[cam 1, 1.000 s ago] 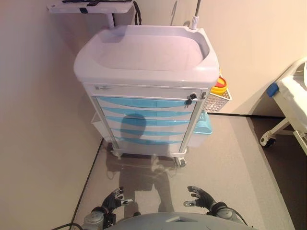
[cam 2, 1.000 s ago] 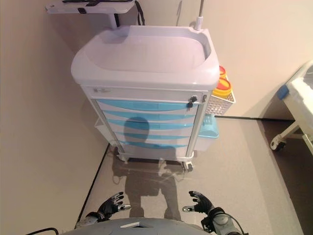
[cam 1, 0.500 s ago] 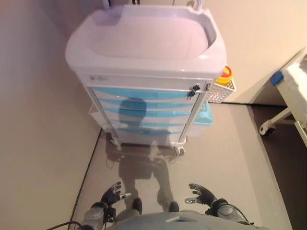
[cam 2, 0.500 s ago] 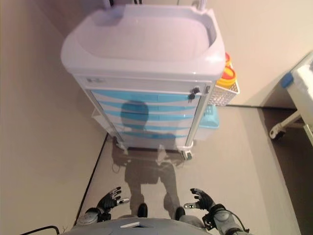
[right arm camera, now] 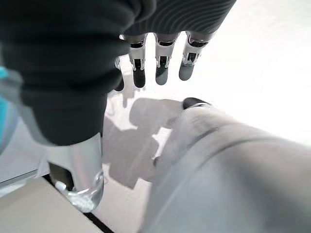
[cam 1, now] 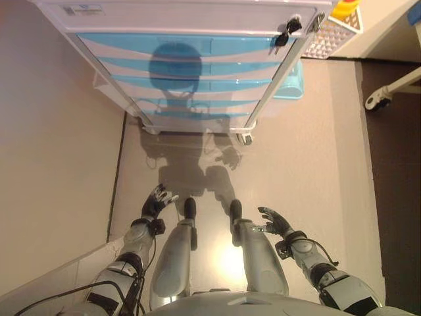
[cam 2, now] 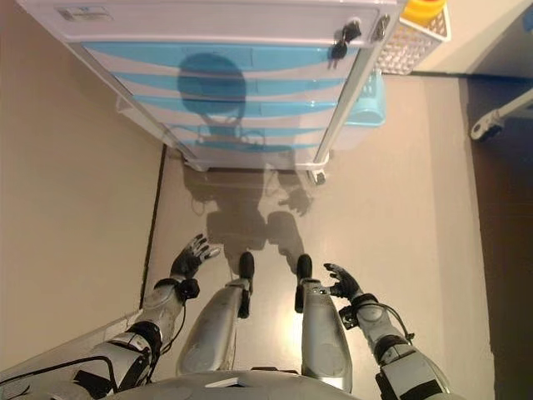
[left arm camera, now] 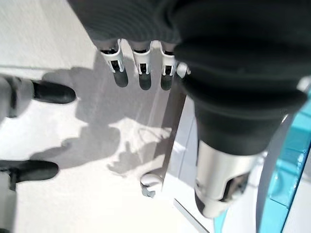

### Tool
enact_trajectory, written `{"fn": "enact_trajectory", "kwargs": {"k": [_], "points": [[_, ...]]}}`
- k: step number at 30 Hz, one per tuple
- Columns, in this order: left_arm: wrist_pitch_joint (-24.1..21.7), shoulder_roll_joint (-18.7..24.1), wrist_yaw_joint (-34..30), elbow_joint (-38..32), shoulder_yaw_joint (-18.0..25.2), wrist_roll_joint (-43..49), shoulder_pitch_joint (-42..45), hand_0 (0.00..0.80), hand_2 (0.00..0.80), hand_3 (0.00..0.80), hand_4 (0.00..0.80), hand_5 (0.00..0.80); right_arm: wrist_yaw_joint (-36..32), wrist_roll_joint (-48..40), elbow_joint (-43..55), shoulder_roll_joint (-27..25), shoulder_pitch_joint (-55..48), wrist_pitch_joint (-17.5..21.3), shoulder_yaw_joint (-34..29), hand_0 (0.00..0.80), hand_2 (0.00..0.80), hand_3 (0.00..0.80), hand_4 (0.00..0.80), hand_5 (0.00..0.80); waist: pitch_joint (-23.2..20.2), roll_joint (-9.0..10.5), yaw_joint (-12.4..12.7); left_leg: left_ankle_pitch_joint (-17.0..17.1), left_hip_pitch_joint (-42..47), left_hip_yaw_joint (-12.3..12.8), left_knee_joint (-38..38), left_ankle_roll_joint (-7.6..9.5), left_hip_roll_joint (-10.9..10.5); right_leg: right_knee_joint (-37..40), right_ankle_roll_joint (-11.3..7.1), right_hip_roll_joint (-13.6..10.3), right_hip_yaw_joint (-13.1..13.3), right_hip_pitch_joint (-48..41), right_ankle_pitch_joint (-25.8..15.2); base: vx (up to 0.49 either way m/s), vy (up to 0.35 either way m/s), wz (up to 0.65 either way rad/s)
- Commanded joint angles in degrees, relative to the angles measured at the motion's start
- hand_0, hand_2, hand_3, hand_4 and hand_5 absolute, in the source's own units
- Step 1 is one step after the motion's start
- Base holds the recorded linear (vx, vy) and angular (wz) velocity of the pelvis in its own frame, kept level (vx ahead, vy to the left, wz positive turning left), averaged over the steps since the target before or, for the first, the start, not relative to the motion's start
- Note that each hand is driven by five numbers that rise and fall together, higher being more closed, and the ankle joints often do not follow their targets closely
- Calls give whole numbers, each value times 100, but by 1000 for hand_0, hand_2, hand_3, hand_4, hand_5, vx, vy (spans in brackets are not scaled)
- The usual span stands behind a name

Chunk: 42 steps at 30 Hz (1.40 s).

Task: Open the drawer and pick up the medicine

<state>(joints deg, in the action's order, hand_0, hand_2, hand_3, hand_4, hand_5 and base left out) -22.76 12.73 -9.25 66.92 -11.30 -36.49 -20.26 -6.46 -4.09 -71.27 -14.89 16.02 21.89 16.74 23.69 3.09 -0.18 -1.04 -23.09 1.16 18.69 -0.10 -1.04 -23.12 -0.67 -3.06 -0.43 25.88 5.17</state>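
A white medical cart (cam 1: 184, 13) with several blue drawers (cam 1: 177, 45) stands ahead at the top of the eye views; all drawers are closed. A small key (cam 1: 287, 29) hangs at the lock on its upper right. No medicine shows. My left hand (cam 1: 156, 201) hangs low at the lower left, fingers relaxed and open, empty. My right hand (cam 1: 273, 220) hangs low at the lower right, open and empty. Both are far from the cart.
A white wire basket (cam 1: 334, 36) with a yellow container (cam 1: 345, 8) hangs on the cart's right side, a blue bin (cam 1: 290, 82) below it. A wall (cam 1: 46, 164) runs along the left. A bed castor (cam 1: 376, 100) stands at the right.
The camera has tilted down: the cart has slid up to the top edge of the view. Both hands stay low and open.
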Motion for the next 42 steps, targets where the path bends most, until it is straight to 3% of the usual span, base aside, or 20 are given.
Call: {"fn": "enact_trajectory", "kwargs": {"k": [1,8,16,22,23,31,40,41,42], "points": [[-303,141,-108,-505,264,-515,-124,0,0,0,0,0,-11,-307,467,-142,-257,148,316,0,0,0,0,0,-159,66,-196,-424,-351,132,557,428,-222,-13,3,115,116,262,-439,-31,64,-22],[-88,514,-883,-1015,395,-2030,-763,0,0,0,0,0,-98,-373,651,-247,-455,198,380,0,0,0,0,0,-30,226,-481,-769,-664,314,1115,474,-157,-15,-41,190,382,491,-602,4,38,-26],[166,1029,-1655,-953,773,-3662,-1805,0,0,0,0,0,-204,-471,779,-222,-557,359,553,0,0,0,0,0,16,457,-775,-1028,-839,540,1423,507,-41,304,-110,278,656,554,-881,3,-22,-25],[373,1510,-1879,-654,942,-4443,-2711,0,0,0,0,0,-190,-553,867,-137,-669,430,733,0,0,0,0,0,-1,621,-928,-1245,-896,684,1687,518,48,453,-152,264,700,487,-964,27,-58,-14],[429,1632,-1906,-560,946,-4630,-2919,0,0,0,0,0,-202,-577,868,-133,-708,444,767,0,0,0,0,0,-36,602,-941,-1466,-835,641,1759,507,79,430,-177,292,693,415,-830,124,-37,-22],[623,2027,-2296,-434,908,-5735,-3892,0,0,0,0,0,-198,-677,799,-40,-926,640,1011,0,0,0,0,0,-50,738,-1047,-1692,-901,708,2135,517,163,476,-187,301,700,289,-823,52,-58,-12],[886,2010,-4072,-1372,699,-6705,-4275,0,0,0,0,0,-178,-744,836,64,-1071,746,1212,0,0,0,0,0,-12,871,-1001,-1803,-824,710,2199,561,144,582,-184,347,728,74,-818,35,-51,-2],[1044,1979,-4550,-1630,619,-6786,-4312,493,493,493,493,493,-190,-745,855,67,-1068,719,1227,0,0,0,0,0,-5,877,-991,-1814,-812,697,2201,572,121,598,-180,359,745,32,-813,36,-31,-1],[1142,1948,-4817,-1796,558,-6770,-4303,725,725,725,725,725,-192,-731,878,69,-1066,702,1237,0,0,0,0,0,10,878,-976,-1819,-802,684,2197,576,108,609,-176,363,753,4,-812,45,-36,-1]]}}
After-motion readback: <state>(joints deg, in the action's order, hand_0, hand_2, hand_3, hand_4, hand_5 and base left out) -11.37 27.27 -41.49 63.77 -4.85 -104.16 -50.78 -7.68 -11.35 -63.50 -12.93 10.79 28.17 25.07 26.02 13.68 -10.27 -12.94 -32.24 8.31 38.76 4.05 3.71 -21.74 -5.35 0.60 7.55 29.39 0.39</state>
